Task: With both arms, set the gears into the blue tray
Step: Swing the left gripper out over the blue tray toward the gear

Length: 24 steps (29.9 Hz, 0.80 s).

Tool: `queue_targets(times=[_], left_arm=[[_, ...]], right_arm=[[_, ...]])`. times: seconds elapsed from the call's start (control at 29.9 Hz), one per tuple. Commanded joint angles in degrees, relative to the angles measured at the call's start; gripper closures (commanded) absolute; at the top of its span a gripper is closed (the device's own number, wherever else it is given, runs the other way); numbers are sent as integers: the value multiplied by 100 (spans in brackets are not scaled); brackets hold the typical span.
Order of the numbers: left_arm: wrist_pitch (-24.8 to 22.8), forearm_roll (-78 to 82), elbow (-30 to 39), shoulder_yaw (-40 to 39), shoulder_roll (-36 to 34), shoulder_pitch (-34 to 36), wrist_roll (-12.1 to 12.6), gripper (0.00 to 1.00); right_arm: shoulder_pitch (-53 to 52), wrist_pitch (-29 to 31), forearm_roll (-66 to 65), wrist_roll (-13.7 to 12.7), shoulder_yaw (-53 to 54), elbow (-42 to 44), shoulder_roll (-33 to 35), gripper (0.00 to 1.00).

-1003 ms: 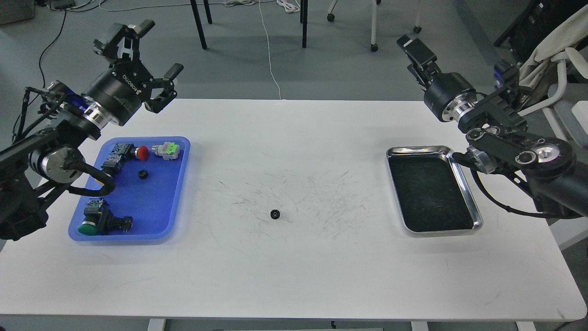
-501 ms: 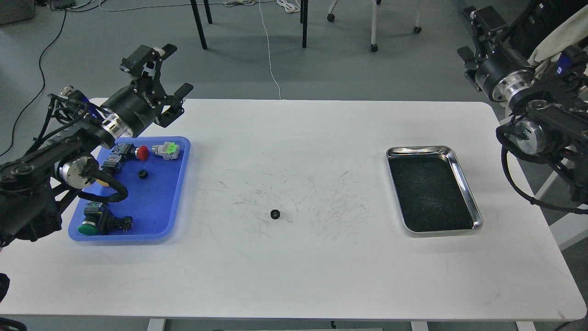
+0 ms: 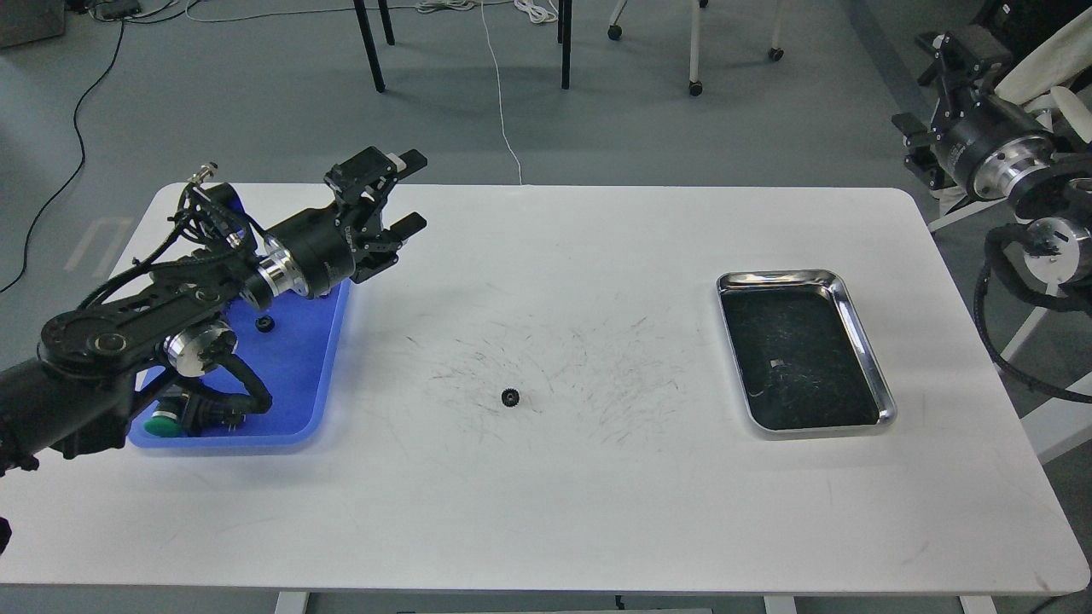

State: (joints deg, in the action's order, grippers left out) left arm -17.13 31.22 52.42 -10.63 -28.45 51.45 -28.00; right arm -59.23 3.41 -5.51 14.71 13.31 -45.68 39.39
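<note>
While one gear (image 3: 511, 396) lies loose mid-table (image 3: 546, 512), another (image 3: 264, 323) is seen inside the blue tray (image 3: 299, 375). Left gripper (image 3: 411, 193) is held spread wide, empty, beyond the tray's far corner. Right gripper (image 3: 947, 60): open and empty.

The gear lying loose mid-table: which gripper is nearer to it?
Left. The left gripper hangs up-left of the loose gear, over the table; the right gripper is far off past the table's right corner.

- Our white table (image 3: 546, 512) bears dark scuff marks around a black gear (image 3: 510, 396)
- Left of it, our blue tray (image 3: 299, 375)
- Right, a shiny steel tray (image 3: 870, 358), dark inside
</note>
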Motion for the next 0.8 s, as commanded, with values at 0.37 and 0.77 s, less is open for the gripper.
queue_targets(times=[0.37, 0.77], left_arm=[[790, 2360, 866, 1044, 103, 444, 0, 1], [1159, 3205, 629, 1932, 445, 1051, 0, 1]], right_arm=[[79, 160, 419, -294, -83, -2, 113, 4], [386, 142, 463, -285, -30, 42, 113, 4]])
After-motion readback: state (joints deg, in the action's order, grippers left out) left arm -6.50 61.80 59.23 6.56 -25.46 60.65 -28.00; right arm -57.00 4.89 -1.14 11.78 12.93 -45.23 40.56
